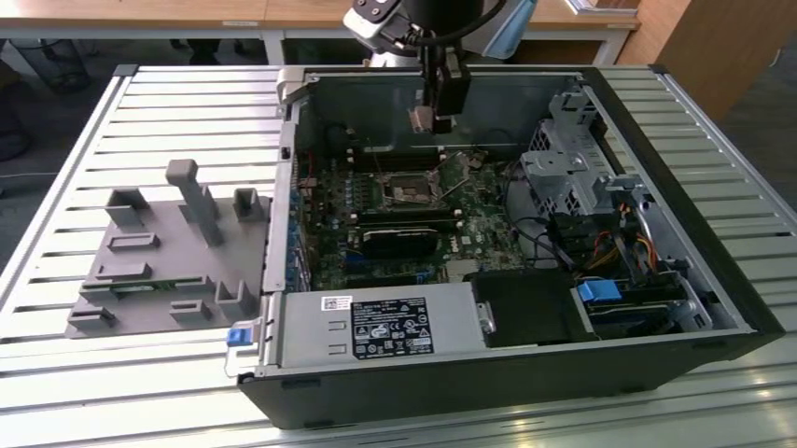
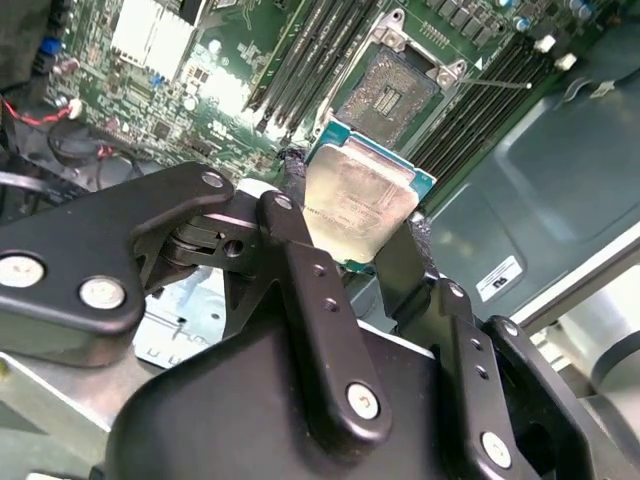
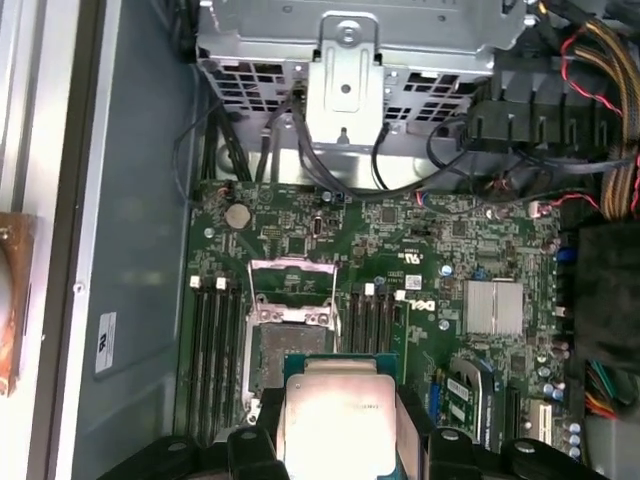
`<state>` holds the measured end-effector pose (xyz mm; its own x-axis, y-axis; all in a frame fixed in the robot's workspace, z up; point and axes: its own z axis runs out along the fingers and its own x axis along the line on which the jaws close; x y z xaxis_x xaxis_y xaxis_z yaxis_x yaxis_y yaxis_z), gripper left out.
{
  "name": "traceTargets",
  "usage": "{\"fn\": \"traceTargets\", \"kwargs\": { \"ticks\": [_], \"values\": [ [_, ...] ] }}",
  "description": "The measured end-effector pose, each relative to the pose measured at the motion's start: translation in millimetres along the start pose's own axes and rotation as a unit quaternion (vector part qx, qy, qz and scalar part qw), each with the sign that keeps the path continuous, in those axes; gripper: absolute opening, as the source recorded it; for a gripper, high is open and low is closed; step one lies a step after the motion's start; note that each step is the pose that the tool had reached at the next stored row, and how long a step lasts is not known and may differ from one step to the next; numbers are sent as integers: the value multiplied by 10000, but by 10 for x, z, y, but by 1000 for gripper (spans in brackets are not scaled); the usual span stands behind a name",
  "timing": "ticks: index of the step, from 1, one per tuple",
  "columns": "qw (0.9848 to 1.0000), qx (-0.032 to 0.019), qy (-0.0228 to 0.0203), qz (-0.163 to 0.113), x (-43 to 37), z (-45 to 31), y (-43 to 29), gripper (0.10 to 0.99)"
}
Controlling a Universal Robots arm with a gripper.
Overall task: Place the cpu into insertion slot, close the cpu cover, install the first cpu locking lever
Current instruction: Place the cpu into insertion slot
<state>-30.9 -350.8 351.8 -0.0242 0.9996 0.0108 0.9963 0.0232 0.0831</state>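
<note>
My gripper (image 1: 436, 105) hangs over the back of the open computer case, shut on the cpu (image 1: 421, 119). In both wrist views the cpu (image 2: 360, 200) (image 3: 338, 400) is a pale silver square on a green base, pinched by its edges between the black fingers (image 2: 300, 270). The insertion slot (image 3: 283, 345) (image 2: 385, 95) (image 1: 405, 189) lies uncovered on the green board below the chip, dark centre showing. The cpu cover (image 3: 290, 283), a thin silver frame, stands flipped open at the slot's far side in the first wrist view. The chip is well above the slot, not touching it.
Black memory slots (image 3: 215, 350) flank the socket. A metal drive cage (image 1: 561, 177) and bundled cables (image 1: 617, 247) fill the case on the exterior view's right, with a power supply (image 1: 373, 327) at the front. A grey fixture (image 1: 162, 243) sits on the slatted table (image 1: 75, 373) at the exterior view's left.
</note>
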Motion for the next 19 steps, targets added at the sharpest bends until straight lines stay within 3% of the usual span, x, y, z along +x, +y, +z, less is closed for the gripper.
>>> {"fn": "traceTargets", "kwargs": {
  "ticks": [9,19],
  "values": [
    [9986,-6,-45,534,0,6,-1,529],
    [9933,-12,-96,1153,0,12,-1,529]
  ]
}}
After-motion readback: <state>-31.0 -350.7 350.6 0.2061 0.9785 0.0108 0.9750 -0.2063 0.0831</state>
